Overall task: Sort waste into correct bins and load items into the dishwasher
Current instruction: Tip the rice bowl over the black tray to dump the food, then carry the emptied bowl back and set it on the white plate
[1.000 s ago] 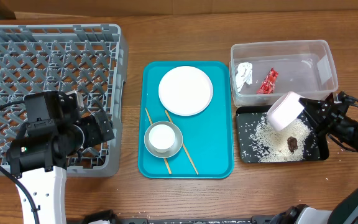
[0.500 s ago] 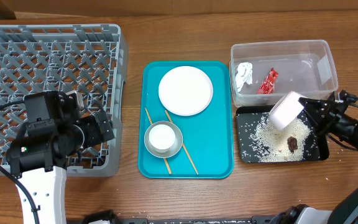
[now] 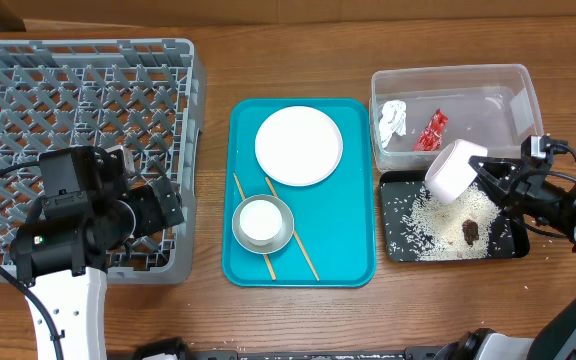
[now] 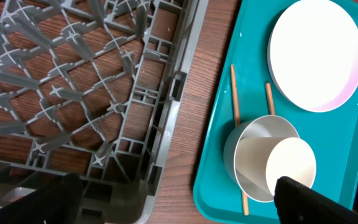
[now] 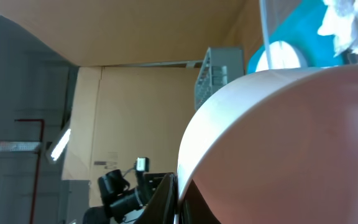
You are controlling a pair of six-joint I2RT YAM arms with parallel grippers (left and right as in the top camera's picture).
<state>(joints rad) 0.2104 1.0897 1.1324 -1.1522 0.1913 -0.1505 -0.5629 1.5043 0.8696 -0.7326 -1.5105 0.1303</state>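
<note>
Pinkish bowl (image 3: 455, 172), perhaps over black tray (image 3: 448, 258)

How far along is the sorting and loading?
Done: the tissue and red wrapper lie in the clear tub; rice and a brown lump lie in the black tray. In hand: the right gripper holds a pinkish bowl tilted over that tray. To do: the plate, metal bowl with the cup in it, and chopsticks sit on the teal tray; the dish rack looks empty.
</note>
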